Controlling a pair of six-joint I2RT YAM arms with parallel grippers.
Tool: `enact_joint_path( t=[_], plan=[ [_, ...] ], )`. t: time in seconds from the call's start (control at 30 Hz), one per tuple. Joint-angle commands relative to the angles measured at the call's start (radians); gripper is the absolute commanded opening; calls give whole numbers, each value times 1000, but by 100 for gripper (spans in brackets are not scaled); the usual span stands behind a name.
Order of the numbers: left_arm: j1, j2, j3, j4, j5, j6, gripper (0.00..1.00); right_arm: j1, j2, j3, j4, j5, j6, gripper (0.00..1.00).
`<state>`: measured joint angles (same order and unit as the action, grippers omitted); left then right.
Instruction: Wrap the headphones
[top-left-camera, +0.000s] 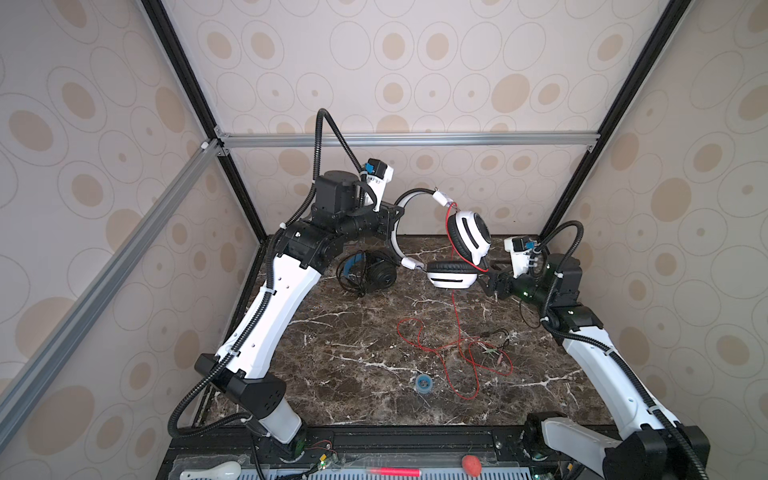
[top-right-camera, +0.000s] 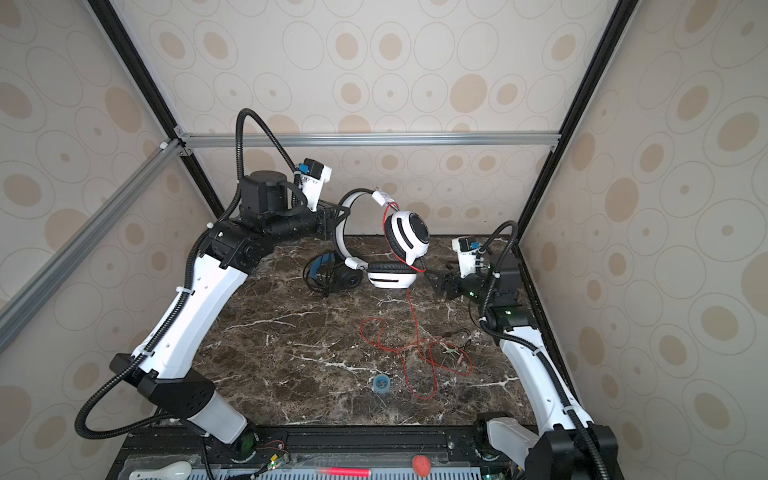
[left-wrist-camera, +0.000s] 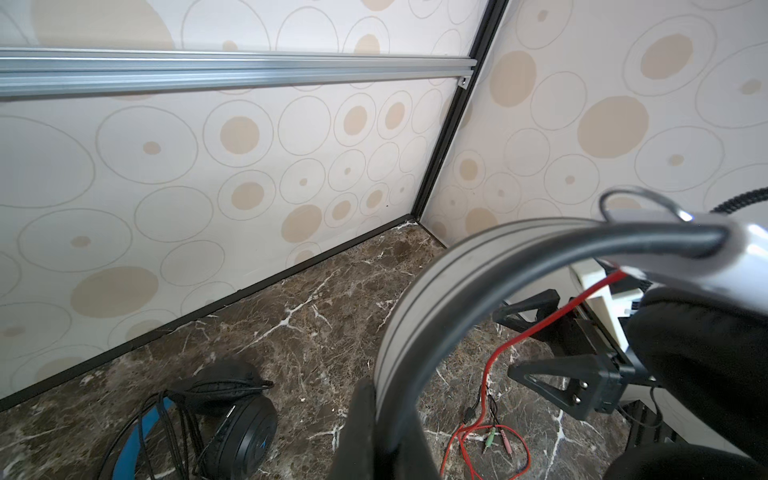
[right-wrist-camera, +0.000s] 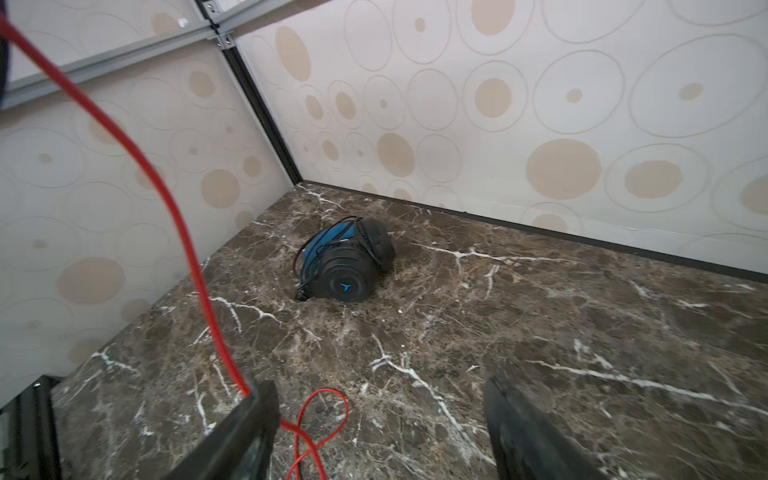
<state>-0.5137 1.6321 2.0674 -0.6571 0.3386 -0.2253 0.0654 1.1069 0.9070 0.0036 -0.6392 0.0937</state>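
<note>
**1. Left gripper** (top-left-camera: 394, 216)
We find its fingers (left-wrist-camera: 361, 428) clenched on the headband of the white headphones (top-left-camera: 469, 237). The band sits between the fingers, gripped near its middle. From there it arcs away in both directions. One ear cup stands raised and on edge, out past the fingertips. The other cup sits lower, beneath the first, with its black pad facing up. We cannot tell whether this lower cup touches the table (top-left-camera: 332, 353).

**2. Right gripper** (right-wrist-camera: 382, 432)
Its fingers (right-wrist-camera: 249, 428) stand released and wide apart, with nothing clamped between them. The red cord (right-wrist-camera: 166, 187) drops from the white headphones and meets the tip of one finger on its outer side. It then passes under that finger and curls on the table in the gap between the two. In both top views the fingertips sit just beside the lower ear cup. We cannot tell whether they make contact.

**3. Black headphones** (right-wrist-camera: 349, 266)
This pair lies on the table, well beyond the right fingertips and almost straight ahead of the open gap. It sits below the left fingers. Its thin black cord is wound around it, and a blue inner band shows.

**4. Cord slack**
The red cord's loose length lies in loops on the table and ends in plugs (top-left-camera: 494, 353), well apart from both sets of fingers. A small blue ring (top-left-camera: 423, 381) lies near the loops.
</note>
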Motion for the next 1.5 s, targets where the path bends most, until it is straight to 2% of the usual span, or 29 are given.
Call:
enact_joint_path(
  t=[0.0,0.1,0.2,0.4,0.6,0.77,0.97,1.17,1.33,1.47],
  plan=[
    [-5,17,105,-20,-11,-37,0,-2,-10,-16,98,-112,57,81],
    [-4,33,136,-27,-22,-41,0,-2,-1,-22,89,-169,78,82],
    [-5,43,138,-20,-26,-43,0,3,27,-66,178,-225,126,81],
    [-5,67,163,-8,-17,-64,0,8,92,-99,281,-234,174,81],
    [-5,93,209,-21,-35,-71,0,46,172,-114,314,-258,162,80],
    [-5,98,217,-16,-40,-81,0,75,234,-153,361,-240,156,79],
    [-5,98,214,5,-39,-100,0,80,335,-194,496,-219,234,77],
    [3,101,220,27,-49,-136,0,148,374,-223,453,-170,198,74],
    [18,97,218,42,-67,-164,0,165,358,-271,433,-132,202,67],
    [57,89,208,41,-64,-217,0,175,292,-280,345,-92,161,47]
  ],
)
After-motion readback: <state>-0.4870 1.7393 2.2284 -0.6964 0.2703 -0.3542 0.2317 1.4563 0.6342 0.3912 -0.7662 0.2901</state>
